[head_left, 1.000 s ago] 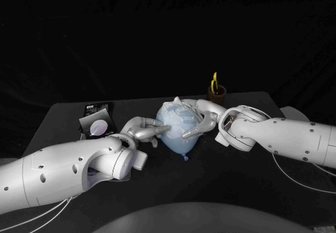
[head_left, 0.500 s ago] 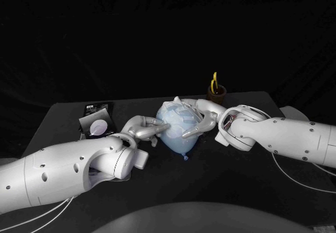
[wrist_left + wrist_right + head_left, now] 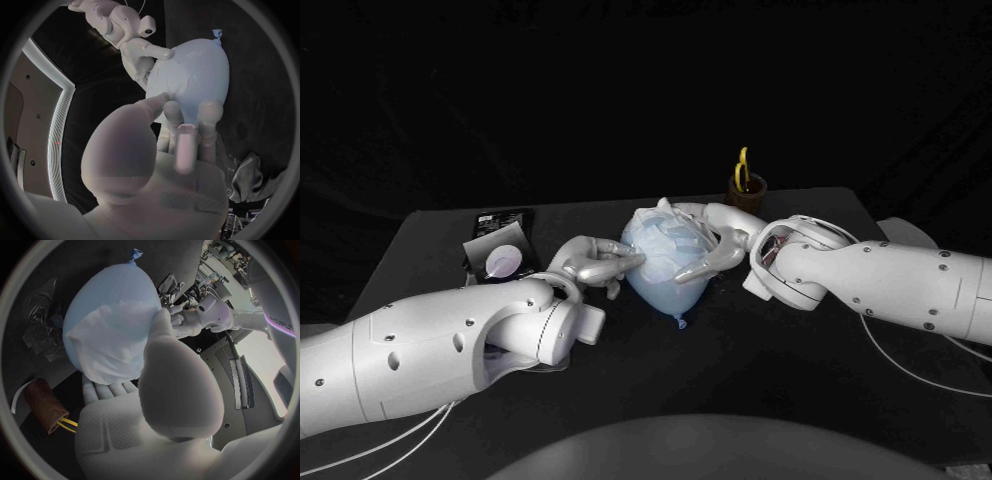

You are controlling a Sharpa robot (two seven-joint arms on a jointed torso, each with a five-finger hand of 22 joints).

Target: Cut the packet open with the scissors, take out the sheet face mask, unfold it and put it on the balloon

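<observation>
Right hand (image 3: 715, 243) is cupped round the right side of the pale blue balloon (image 3: 668, 285), thumb laid over the white sheet mask (image 3: 668, 238). Left hand (image 3: 596, 266) presses its fingertips to the balloon's other side, at the mask's edge; whether they pinch anything, I can't tell. The balloon sits between both hands at mid-table (image 3: 776, 370), knot toward the robot, with the mask draped over its far end. The packet (image 3: 502, 258) lies to the left, and yellow-handled scissors (image 3: 743, 162) stand in a brown cup (image 3: 749, 190) behind.
</observation>
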